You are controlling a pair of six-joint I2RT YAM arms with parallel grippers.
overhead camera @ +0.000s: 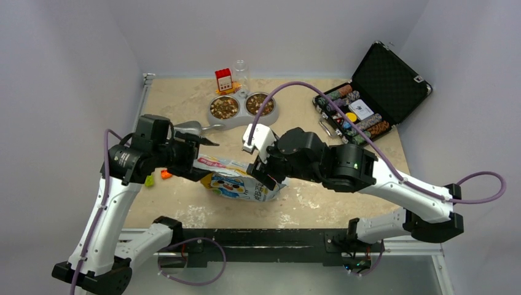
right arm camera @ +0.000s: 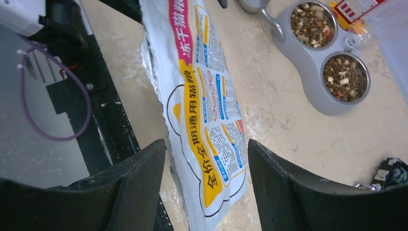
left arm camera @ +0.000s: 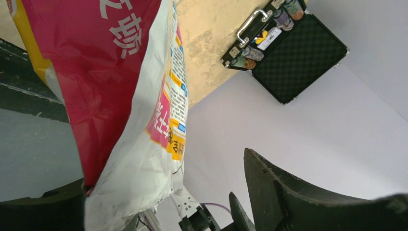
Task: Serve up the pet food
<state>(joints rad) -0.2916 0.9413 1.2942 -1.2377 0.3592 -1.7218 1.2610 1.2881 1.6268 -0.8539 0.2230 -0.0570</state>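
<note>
The right gripper [right arm camera: 206, 144] has its jaws spread wide above the white-and-yellow printed pet food bag [right arm camera: 207, 110]. The bag stands upright on the beige tabletop [right arm camera: 288, 144], framed by the two dark fingers but not pinched. The left gripper [left arm camera: 163, 173] is likewise spread apart. The bag's red-and-white side fills the left of its view, close against one finger yet not clamped.

The brown pet food kibble [right arm camera: 344, 76] sits in both steel cups of the grey double-bowl feeder [right arm camera: 308, 72], at the upper right of the right wrist view, and each cup is well filled. A metal scoop [overhead camera: 189, 128] rests just left of the feeder.

On that evidence, serving looks essentially done, and what remains seems to be handling the bag. Whether the bag's mouth is shut, and how much kibble is inside, cannot be seen. From above it is hard to tell whether the scoop holds anything. The black case of poker chips [overhead camera: 375, 98] at the upper right plays no part.
</note>
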